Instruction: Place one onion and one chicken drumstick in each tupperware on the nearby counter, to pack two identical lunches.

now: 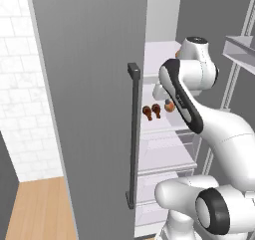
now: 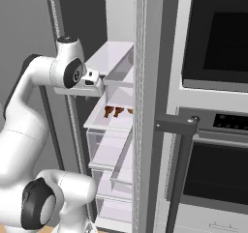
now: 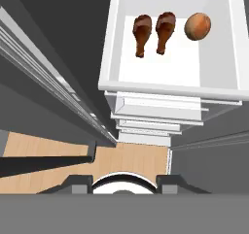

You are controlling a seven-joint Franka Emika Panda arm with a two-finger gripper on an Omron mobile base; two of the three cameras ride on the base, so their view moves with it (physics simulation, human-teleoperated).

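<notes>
I hang at the mouth of an open fridge, my arm reaching in from outside the shelves. My jaws show as two dark tips at the bottom of the hand view; there is a gap between them and nothing in it, but how wide they stand I cannot tell. They look straight down past the front lips of the stacked shelves to a strip of wooden floor below.

The white shelf ahead of me carries the task's food. Two chicken drumsticks lie side by side, just apart, thick ends toward the back wall and bone stubs pointing at the shelf's front edge. One onion sits just beside them, right up against the shelf's side wall. In the left base view the drumsticks and onion lie right by my forearm.

The shelf has raised walls on both sides and a front lip; the bare stretch in front of the drumsticks is the widest free patch. The open fridge door, with its long dark handle, stands close along one side of me and narrows the way in.
</notes>
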